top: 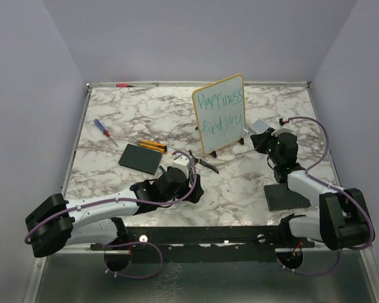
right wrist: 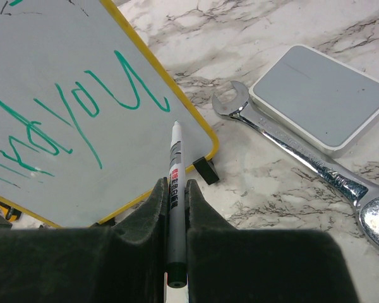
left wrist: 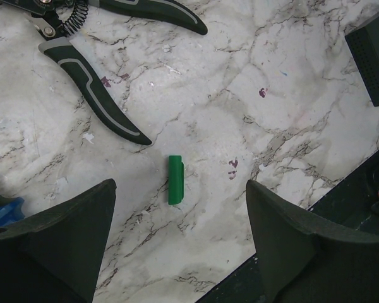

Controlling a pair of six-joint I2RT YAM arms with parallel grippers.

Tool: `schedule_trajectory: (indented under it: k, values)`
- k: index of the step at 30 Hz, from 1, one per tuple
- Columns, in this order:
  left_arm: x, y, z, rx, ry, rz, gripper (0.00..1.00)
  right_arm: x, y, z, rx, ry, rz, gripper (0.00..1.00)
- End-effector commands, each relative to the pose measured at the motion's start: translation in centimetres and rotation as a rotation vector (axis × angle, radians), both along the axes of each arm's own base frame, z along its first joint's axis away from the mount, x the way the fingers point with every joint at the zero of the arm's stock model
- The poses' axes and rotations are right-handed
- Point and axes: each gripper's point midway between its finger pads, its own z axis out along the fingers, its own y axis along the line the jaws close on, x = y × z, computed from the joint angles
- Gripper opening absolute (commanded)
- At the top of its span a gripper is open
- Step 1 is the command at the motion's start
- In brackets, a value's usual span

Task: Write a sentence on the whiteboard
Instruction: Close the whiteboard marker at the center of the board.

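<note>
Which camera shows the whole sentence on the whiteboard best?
The top external view: both teal lines of the sentence on the whiteboard are complete there. The right wrist view catches mostly the lower line, tilted and cropped. The left wrist view shows none of it.

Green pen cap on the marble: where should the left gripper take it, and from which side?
Take the green pen cap across its middle, on its long sides, straight from above. It lies flat with bare marble on both sides, and the left gripper's open jaws stand either side of it.
</note>
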Motion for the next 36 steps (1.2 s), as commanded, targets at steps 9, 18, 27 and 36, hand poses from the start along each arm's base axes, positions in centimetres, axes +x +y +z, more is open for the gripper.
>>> schedule_trajectory:
  k: [9, 18, 27, 36]
  values:
    - [0.7, -0.3, 1.8, -0.024, -0.031, 0.016, 0.83, 1.9, -0.3, 1.1, -0.018, -0.048, -0.015, 0.01]
    - [0.6, -0.2, 2.1, -0.031, -0.033, 0.021, 0.83, 2.1, -0.1, 1.3, -0.021, -0.058, -0.004, 0.01]
    - [0.5, 0.2, 1.8, -0.005, -0.039, 0.011, 0.83, -1.8, -3.3, 4.9, -0.027, -0.038, -0.159, 0.01]
    - [-0.3, -0.7, 0.6, 0.068, -0.025, -0.062, 0.75, -6.4, -3.0, 5.5, -0.006, 0.060, -0.120, 0.01]
